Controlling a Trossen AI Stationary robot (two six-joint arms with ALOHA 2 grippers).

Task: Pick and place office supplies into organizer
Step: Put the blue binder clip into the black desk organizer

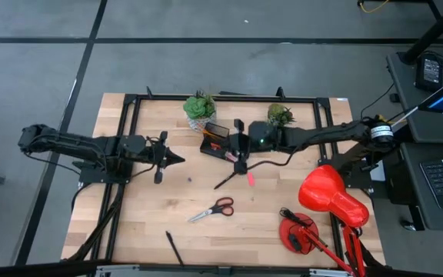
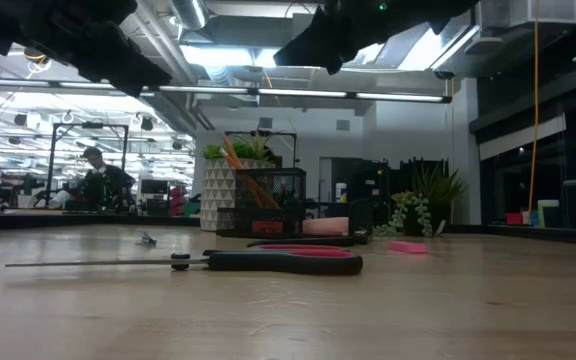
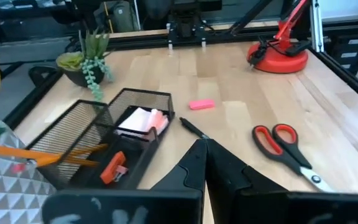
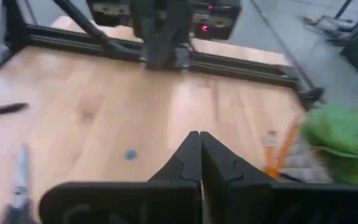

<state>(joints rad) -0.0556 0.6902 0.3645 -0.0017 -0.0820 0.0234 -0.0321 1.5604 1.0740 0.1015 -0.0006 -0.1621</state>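
Observation:
The black mesh organizer [image 1: 215, 138] stands at the table's far middle. It holds two orange pencils [image 3: 36, 155], a pink sticky-note pad [image 3: 143, 121] and an orange-red eraser [image 3: 114, 168]. On the table lie a pink eraser [image 1: 250, 179], a black pen [image 1: 225, 181], red-handled scissors [image 1: 212, 209] and a second black pen [image 1: 174, 248] near the front edge. My right gripper [image 1: 225, 148] hovers shut and empty above the organizer's right side. My left gripper [image 1: 180, 159] is shut and empty in the air to the organizer's left.
Two potted plants [image 1: 200, 108] [image 1: 281, 115] stand behind the organizer. A red desk lamp [image 1: 329, 200] fills the near right corner. A tiny blue bit [image 4: 130, 154] lies on the wood left of centre. Bare wood shows at the near left.

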